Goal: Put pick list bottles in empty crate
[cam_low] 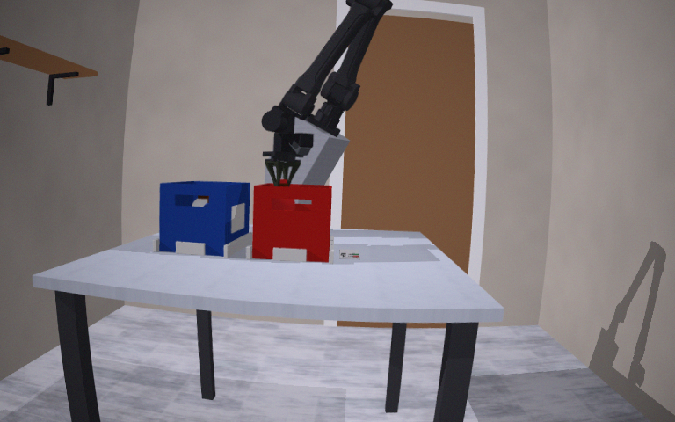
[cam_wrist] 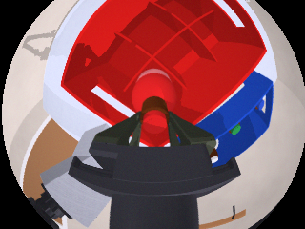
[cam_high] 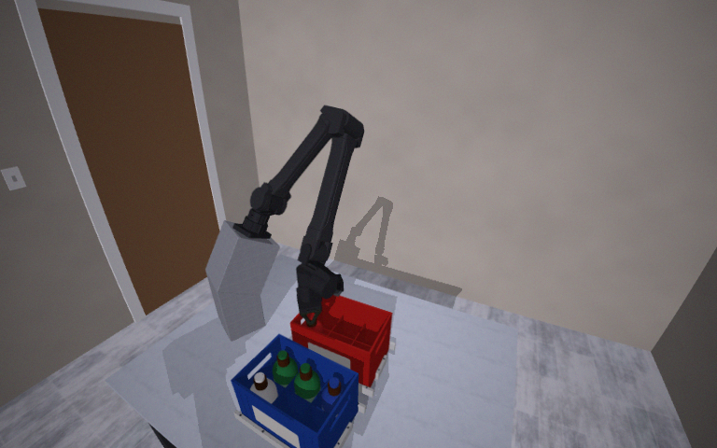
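Observation:
My gripper (cam_high: 309, 317) (cam_low: 282, 178) (cam_wrist: 154, 114) is shut on the neck of a red-labelled bottle (cam_wrist: 152, 90) (cam_low: 283, 182). It holds the bottle upright at the rim of the red crate (cam_high: 381, 338) (cam_low: 292, 223) (cam_wrist: 95, 57), over a corner cell on the side nearest the arm's base. Most of the bottle is hidden inside the crate in the top and exterior views. The blue crate (cam_high: 316, 422) (cam_low: 199, 219) (cam_wrist: 248, 111) stands beside it and holds two green bottles (cam_high: 284, 370) (cam_high: 306, 381), a white one (cam_high: 262, 386) and a blue one (cam_high: 332, 389). The pick list (cam_low: 350, 255) lies on the table right of the red crate.
The red crate has divider walls forming several cells (cam_high: 351, 327). The arm's grey base block (cam_high: 240, 280) (cam_low: 318, 154) stands behind the crates. Both crates sit near the back of the white table (cam_low: 249, 288). A brown door (cam_low: 413, 149) is behind.

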You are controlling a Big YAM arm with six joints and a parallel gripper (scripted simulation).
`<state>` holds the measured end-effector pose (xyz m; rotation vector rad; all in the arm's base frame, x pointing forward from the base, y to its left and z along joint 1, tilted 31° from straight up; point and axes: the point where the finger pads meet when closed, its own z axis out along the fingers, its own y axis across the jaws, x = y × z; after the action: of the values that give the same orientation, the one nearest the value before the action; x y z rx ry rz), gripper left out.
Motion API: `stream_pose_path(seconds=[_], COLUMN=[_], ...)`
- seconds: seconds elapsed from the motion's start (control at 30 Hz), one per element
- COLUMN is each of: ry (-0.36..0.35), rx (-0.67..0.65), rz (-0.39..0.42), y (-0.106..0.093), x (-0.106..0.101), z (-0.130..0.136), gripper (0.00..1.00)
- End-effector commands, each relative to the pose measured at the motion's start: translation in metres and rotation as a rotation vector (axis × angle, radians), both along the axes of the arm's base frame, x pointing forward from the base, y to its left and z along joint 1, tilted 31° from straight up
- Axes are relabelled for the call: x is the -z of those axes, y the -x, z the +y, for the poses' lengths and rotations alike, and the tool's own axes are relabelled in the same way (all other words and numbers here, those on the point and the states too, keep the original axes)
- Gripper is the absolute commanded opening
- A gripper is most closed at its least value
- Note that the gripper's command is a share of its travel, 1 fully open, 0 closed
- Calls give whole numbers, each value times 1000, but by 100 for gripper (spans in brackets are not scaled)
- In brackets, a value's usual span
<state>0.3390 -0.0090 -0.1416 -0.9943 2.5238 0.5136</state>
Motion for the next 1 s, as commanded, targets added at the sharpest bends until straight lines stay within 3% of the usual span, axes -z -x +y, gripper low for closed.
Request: stream_pose_path(seconds=[0.0, 0.23, 0.37, 0.77, 0.8, 0.97], ry=[1, 9, 2, 1, 8, 1], rx=[2, 8, 2, 6, 12, 2], rz=[-3, -33, -9, -7, -32, -5], y=[-5, -14, -9, -9, -14, -8], x=[4, -3, 7, 12, 3, 15], z=[4, 1, 5, 6, 3, 10], gripper=[0, 0, 0, 0, 0, 0])
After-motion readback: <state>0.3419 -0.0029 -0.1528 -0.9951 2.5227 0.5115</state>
